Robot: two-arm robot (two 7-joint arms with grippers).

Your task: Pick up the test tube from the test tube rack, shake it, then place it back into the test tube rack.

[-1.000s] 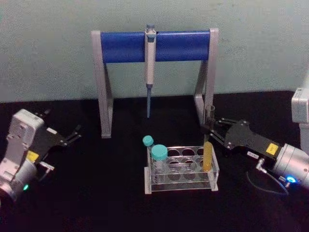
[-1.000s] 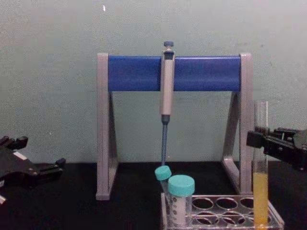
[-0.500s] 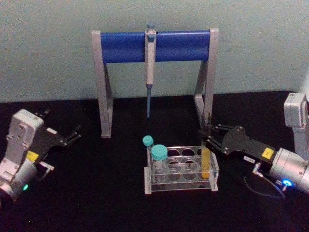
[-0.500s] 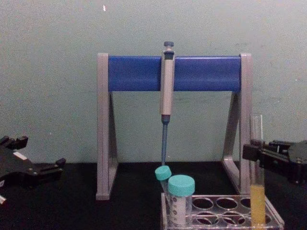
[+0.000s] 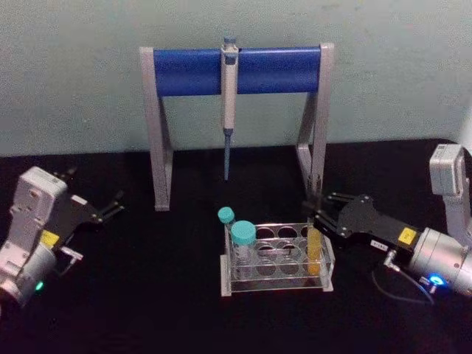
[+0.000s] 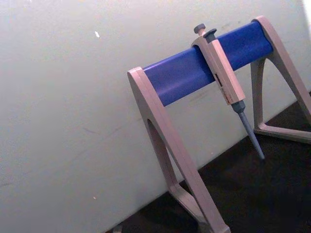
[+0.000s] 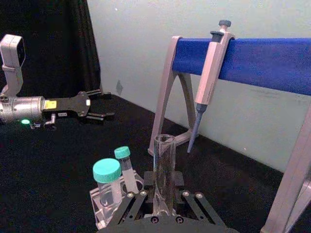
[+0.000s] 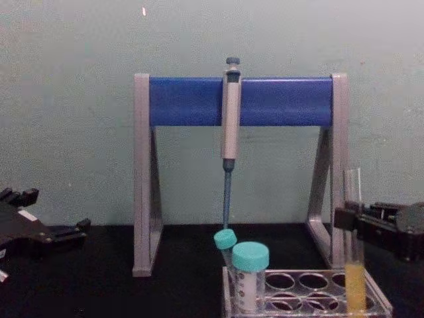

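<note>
Fingers of the left hand (image 5: 110,208) were spread apart and held nothing; the hand was parked on the far left of the dark surface (image 5: 147,302), well apart from the work. The pipette stand (image 5: 158,125) stood behind centre with a pipette (image 5: 229,96) hanging from its blue bar. The test tube rack (image 5: 276,286) sat in front, with two teal-capped tubes (image 5: 243,234) at its left end. The test tube (image 5: 315,251) stood upright in a hole at the rack's right end, its yellow liquid down among the holes. The right hand (image 5: 318,210) was closed on the tube's bare upper glass, above the liquid. The tube should be treated as light, stiff, smooth and fragile. Grip belongs on the empty upper section, firm enough to prevent slipping but not to crack the glass. With no cap fitted, vigorous shaking risks spillage.
</note>
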